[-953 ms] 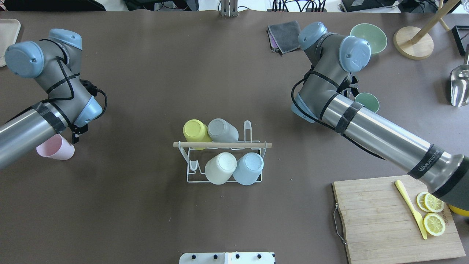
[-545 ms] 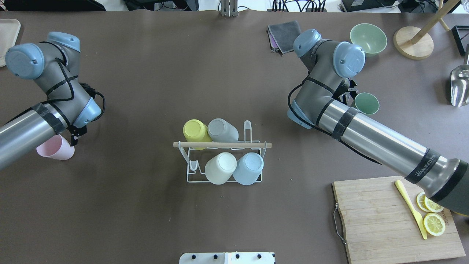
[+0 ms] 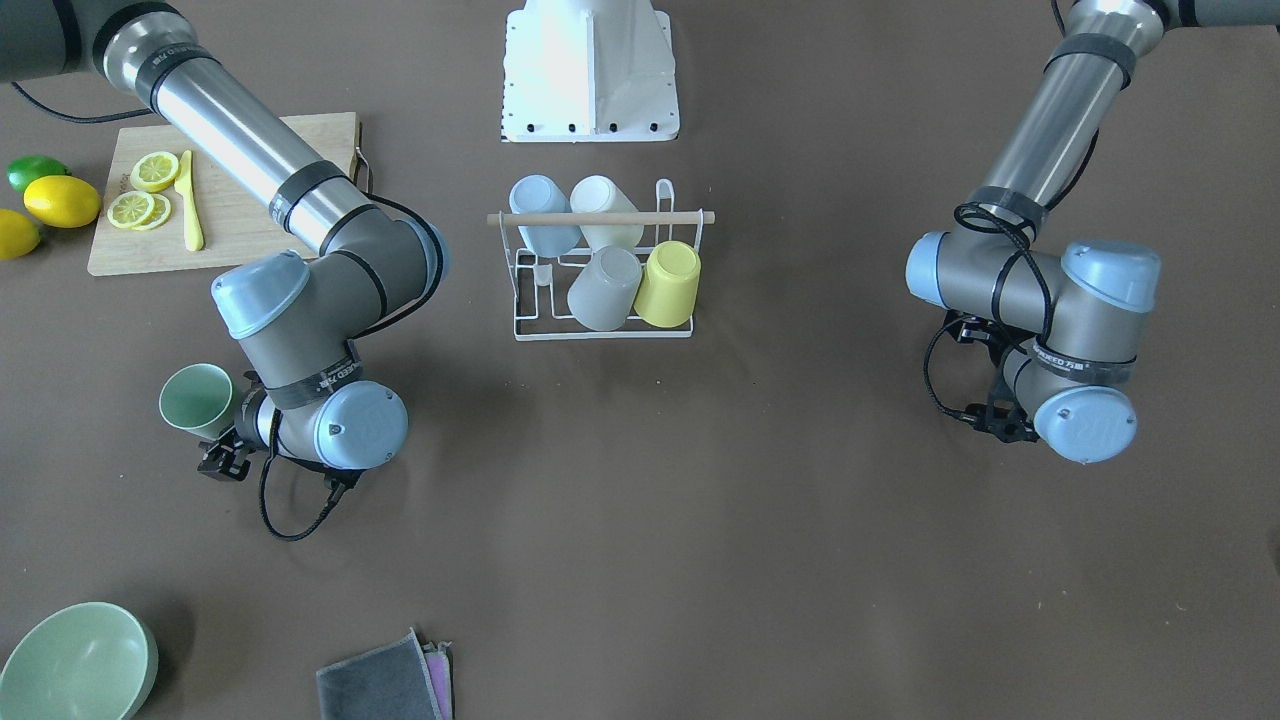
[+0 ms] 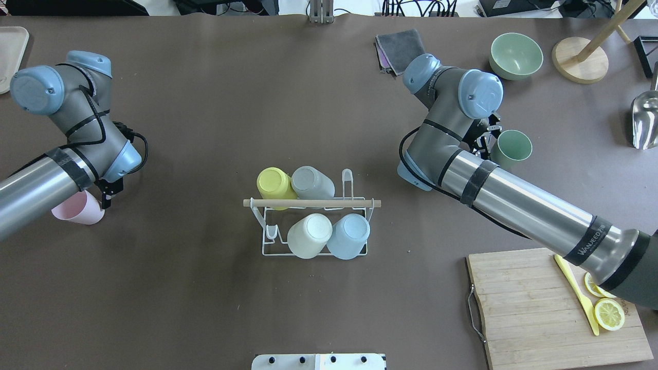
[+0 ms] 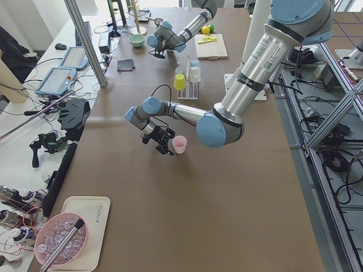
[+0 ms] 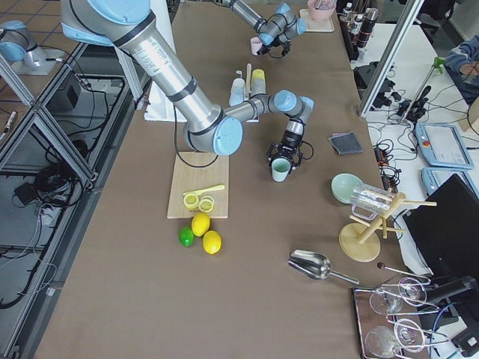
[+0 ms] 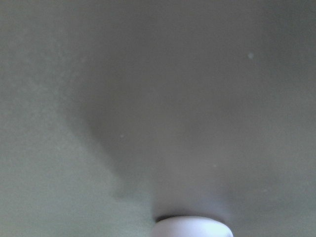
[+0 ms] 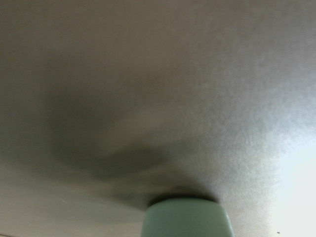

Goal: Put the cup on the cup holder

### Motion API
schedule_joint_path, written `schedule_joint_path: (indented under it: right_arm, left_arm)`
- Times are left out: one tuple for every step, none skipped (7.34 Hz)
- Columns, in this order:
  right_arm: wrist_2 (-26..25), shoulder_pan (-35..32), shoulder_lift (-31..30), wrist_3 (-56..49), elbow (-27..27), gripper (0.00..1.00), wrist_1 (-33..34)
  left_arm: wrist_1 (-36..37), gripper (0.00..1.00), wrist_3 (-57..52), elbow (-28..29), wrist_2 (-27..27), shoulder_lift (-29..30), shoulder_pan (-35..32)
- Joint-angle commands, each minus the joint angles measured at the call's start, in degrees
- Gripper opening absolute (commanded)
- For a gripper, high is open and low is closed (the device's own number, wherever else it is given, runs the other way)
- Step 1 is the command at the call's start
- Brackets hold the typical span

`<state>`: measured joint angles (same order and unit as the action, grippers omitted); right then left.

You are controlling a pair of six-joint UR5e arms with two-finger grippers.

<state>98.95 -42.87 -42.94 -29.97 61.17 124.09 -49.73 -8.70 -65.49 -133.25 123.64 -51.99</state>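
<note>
The cup holder (image 4: pixel 267 241), a white wire rack with a wooden rod across its top, stands mid-table and also shows in the front view (image 3: pixel 525 300). It carries a yellow, a grey, a cream and a blue cup upside down. My left gripper (image 4: pixel 102 198) is at the table's left, open beside a pink cup (image 4: pixel 77 209), whose end shows in the left wrist view (image 7: pixel 192 228). My right gripper (image 4: pixel 486 145) is far right of the rack, open beside a green cup (image 4: pixel 512 148), seen in the right wrist view (image 8: pixel 185 218). Both sets of fingers are mostly hidden under the wrists.
A wooden cutting board (image 4: pixel 529 318) with lemon slices and a yellow knife lies near right. A green bowl (image 4: pixel 516 55), a grey cloth (image 4: pixel 398 49), a wooden stand (image 4: pixel 580 60) and a metal scoop (image 4: pixel 645 121) are at the far right.
My right arm's wrist and elbow have swung a little left, and the green cup has barely shifted. My left wrist has moved slightly toward me, and the pink cup stays in place.
</note>
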Motion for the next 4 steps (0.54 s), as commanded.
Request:
schedule_joint_path:
  right_arm:
    - [-1.99, 0.86, -0.3, -0.09, 0.01, 1.0, 0.01]
    - [-3.4, 1.21, -0.39, -0.44, 0.01, 1.0, 0.1]
    - [-3.5, 1.21, -0.65, -0.7, 0.09, 1.0, 0.01]
    - [-4.02, 1.13, -0.74, -2.44, 0.09, 1.0, 0.01]
  left_arm:
    - [0.07, 0.97, 0.0, 0.71, -0.26, 0.19, 0.57]
    - [0.07, 0.98, 0.0, 0.71, -0.26, 0.19, 0.66]
    - [0.16, 0.98, 0.0, 0.71, -0.17, 0.19, 1.18]
    - [0.5, 0.97, 0.0, 0.8, -0.17, 0.19, 1.45]
